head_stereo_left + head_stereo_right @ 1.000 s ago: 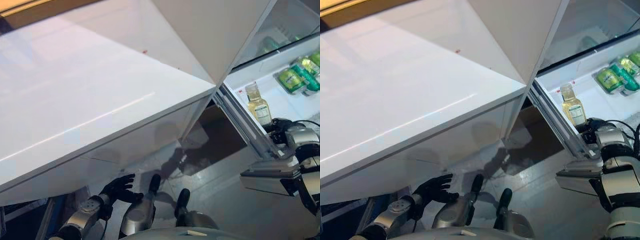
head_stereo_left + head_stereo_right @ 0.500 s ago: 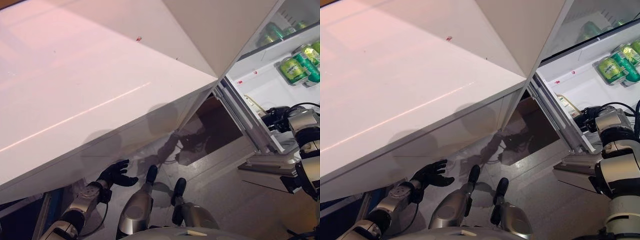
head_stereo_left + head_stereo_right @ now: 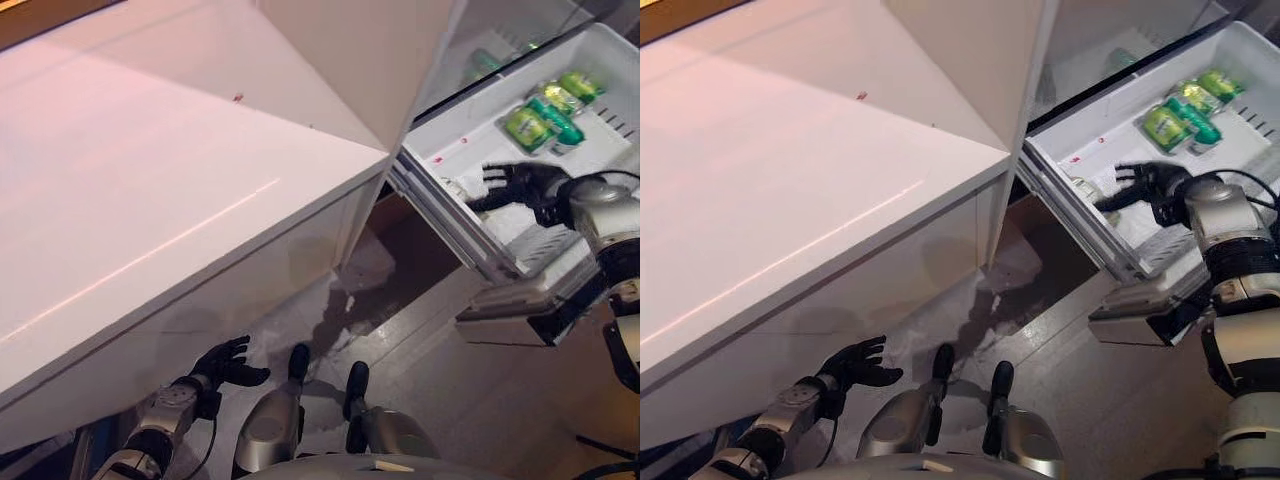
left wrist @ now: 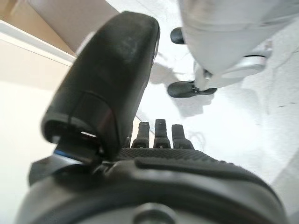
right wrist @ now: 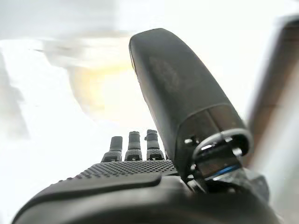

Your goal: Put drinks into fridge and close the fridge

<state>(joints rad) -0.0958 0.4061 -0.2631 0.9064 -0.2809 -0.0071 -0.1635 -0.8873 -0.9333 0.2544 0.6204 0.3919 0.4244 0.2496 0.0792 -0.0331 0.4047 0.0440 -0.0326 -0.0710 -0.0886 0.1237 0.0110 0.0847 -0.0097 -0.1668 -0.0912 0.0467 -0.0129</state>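
My right hand reaches into the open fridge, fingers spread and straight, holding nothing; the right wrist view shows the same open hand. Just past its fingertips a pale yellow drink bottle shows partly on the white fridge shelf. In the wrist view the bottle is only a yellow blur. Whether it stands or lies I cannot tell. My left hand hangs low over the floor, open and empty.
Green drink cans lie in a cluster further back on the shelf. The big white counter stands across the left and middle. A white bin juts out below my right arm. Grey floor lies beneath.
My right hand has let go of the yellow bottle and opened, fingers now spread over the shelf. The camera has shifted, so the fridge sits higher and further left. The left hand stays low.
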